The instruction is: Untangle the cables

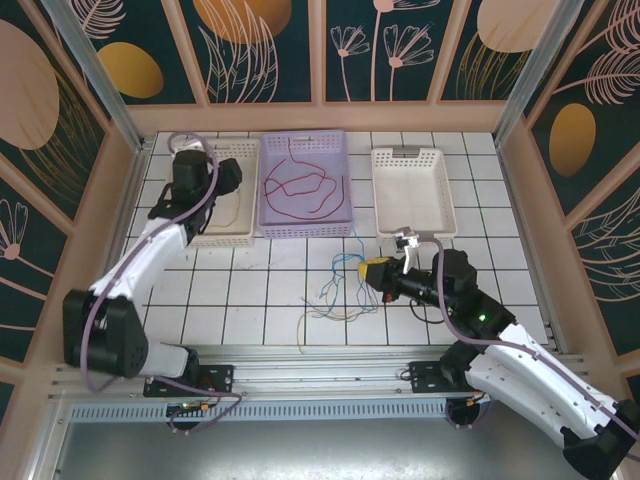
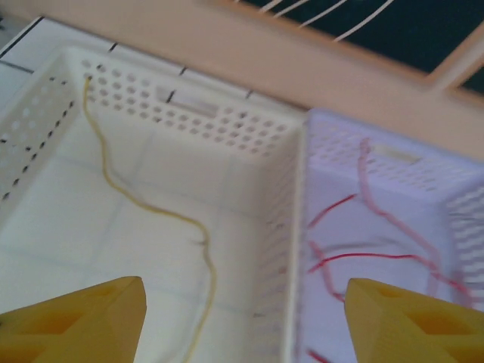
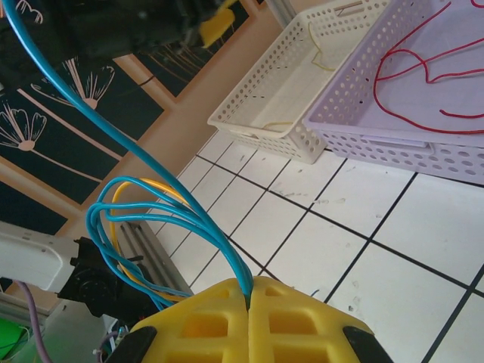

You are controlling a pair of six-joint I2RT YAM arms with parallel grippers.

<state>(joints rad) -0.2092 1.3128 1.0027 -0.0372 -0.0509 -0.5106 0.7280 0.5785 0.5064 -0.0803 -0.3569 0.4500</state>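
Sorting step: left gripper (image 2: pixel 242 314) spread over white perforated plastic basket (image 2: pixel 189 106) at 10 o'clock; thin yellow wire (image 2: pixel 151 208) lies inside, unheld. Meanwhile right gripper (image 3: pixel 249 299) pinches thin blue wire (image 3: pixel 151 178) of the loose tangle (image 1: pixel 335 290) at centre of white tiled table (image 1: pixel 260 290). Next, likely: pull blue free toward empty white basket (image 1: pixel 412 156), 1 o'clock. Clear its rim; bare table around tangle gives room.
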